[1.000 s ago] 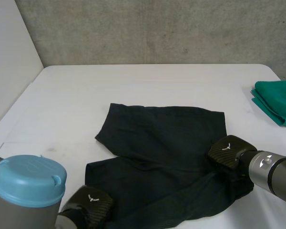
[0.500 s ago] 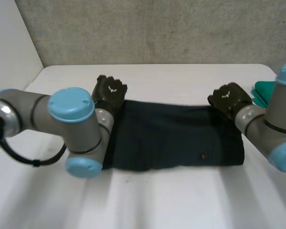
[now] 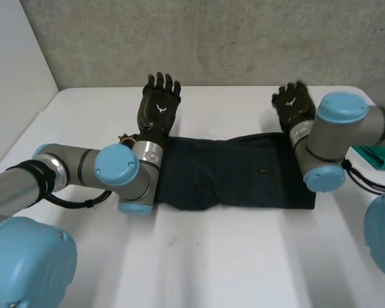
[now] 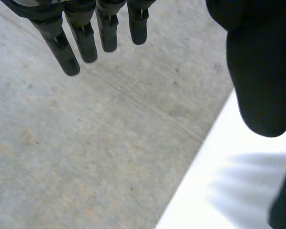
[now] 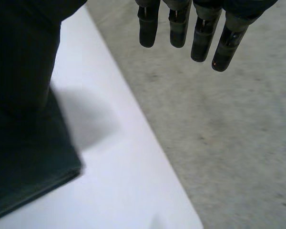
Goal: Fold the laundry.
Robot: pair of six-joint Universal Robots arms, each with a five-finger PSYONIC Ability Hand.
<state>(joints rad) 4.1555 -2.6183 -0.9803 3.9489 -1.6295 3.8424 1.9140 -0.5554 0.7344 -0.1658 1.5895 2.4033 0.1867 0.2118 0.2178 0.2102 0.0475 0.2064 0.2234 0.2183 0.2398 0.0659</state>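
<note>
Folded dark garment (image 3: 231, 176) on white surface (image 3: 199, 256), both hands lifted.
Garment lies as a long band. Left hand (image 3: 159, 106) upright above its far left corner, right hand (image 3: 292, 104) above its far right corner. Fingers (image 4: 86, 40) (image 5: 181, 28) of both straight, released, holding nothing.

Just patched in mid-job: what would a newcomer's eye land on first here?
A dark garment lies folded into a long band across the white table. The left hand and the right hand hover open just beyond its far corners, fingers straight, holding nothing.
</note>
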